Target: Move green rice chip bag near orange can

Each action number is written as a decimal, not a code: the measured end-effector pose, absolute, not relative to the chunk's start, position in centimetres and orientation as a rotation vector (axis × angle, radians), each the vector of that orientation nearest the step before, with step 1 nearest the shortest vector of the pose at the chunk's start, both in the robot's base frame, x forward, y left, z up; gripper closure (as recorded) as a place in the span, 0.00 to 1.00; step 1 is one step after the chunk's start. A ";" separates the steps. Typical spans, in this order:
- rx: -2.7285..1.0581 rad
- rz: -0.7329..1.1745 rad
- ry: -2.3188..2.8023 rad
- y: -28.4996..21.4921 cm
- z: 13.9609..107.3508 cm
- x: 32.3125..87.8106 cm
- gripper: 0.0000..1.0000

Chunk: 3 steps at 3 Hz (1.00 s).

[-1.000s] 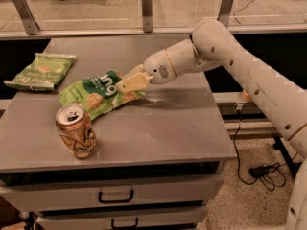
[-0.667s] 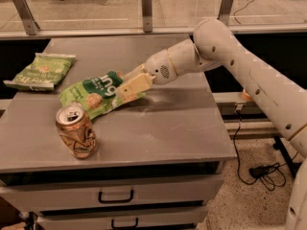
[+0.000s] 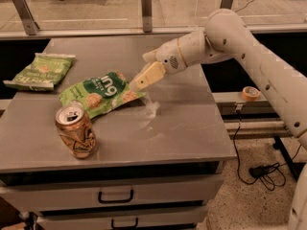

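Observation:
The green rice chip bag [image 3: 98, 96] lies flat on the grey table [image 3: 182, 128], bright green with a dark band, white letters and rice-cake pictures. The orange can [image 3: 76, 131] stands upright just in front of the bag's left end, almost touching it. My gripper [image 3: 144, 78] hovers at the bag's right corner, slightly above it. It looks open and holds nothing; its tan lower finger [image 3: 147, 75] points down-left at the bag's edge. The white arm [image 3: 240, 42] reaches in from the right.
A paler green bag [image 3: 41, 71] lies at the table's far left. A scrap of clear plastic [image 3: 151, 110] lies right of the rice chip bag. Drawers [image 3: 115, 195] sit below the tabletop. A tape roll [image 3: 250, 93] and cables [image 3: 261, 169] are at the right.
The gripper has drawn back a little up and to the right, off the bag's corner. The bag's right end has barely moved. The can has not moved.

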<state>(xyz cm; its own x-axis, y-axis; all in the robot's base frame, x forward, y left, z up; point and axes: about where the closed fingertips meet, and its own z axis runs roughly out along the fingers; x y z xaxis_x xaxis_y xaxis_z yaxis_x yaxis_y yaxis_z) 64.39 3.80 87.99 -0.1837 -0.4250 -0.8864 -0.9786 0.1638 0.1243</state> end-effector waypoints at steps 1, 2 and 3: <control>-1.177 0.772 1.708 -1.7 91.7 68.2 0.00; -0.972 0.596 1.651 -8.3 96.0 70.8 0.00; -0.778 0.447 1.553 -14.3 101.0 72.4 0.00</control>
